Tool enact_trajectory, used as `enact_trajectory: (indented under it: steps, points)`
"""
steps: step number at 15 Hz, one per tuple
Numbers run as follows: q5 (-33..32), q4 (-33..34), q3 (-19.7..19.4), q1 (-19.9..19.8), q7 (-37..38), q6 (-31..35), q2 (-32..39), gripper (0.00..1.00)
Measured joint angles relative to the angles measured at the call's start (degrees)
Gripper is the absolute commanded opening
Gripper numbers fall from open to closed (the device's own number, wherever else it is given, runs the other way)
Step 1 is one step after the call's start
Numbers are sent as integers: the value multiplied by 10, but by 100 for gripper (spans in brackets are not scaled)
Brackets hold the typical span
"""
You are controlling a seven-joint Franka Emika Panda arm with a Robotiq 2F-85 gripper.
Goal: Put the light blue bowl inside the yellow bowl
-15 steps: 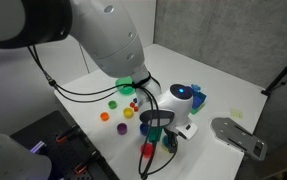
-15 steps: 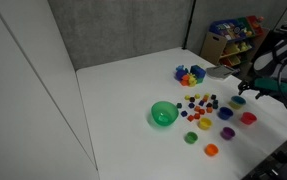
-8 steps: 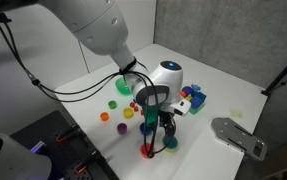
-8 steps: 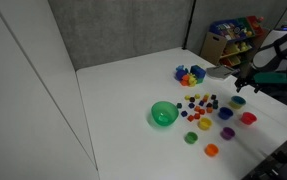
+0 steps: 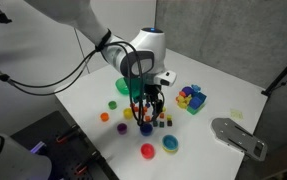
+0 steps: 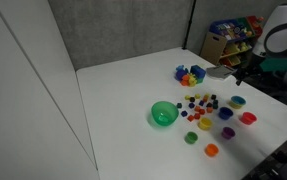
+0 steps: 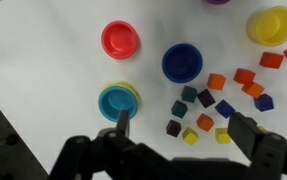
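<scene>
The light blue bowl (image 7: 117, 100) sits inside the yellow bowl (image 7: 133, 92), whose rim shows as a thin yellow ring around it. The pair also shows in both exterior views (image 5: 169, 145) (image 6: 238, 101). My gripper (image 7: 183, 130) is open and empty. It hangs above the table, with one finger just below the stacked bowls and the other over the small cubes. It is raised beside the bowls in an exterior view (image 5: 148, 103) and at the right edge in an exterior view (image 6: 245, 75).
A red bowl (image 7: 120, 39), a dark blue bowl (image 7: 182, 62) and a small yellow cup (image 7: 272, 23) lie nearby. Several small coloured cubes (image 7: 205, 98) are scattered under the gripper. A larger green bowl (image 6: 163, 113) and a pile of blocks (image 6: 190, 74) stand farther off.
The gripper has risen from low over the bowls and moved away toward the cubes. The light blue bowl now shows uncovered in the yellow one.
</scene>
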Motion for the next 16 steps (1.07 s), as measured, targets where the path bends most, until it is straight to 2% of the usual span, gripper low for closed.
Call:
enact_trajectory:
  steps: [11, 16]
  points:
    - [-1, 8, 67, -28, -81, -297, -252, 100]
    - [-1, 35, 78, -35, -109, -374, -306, 100]
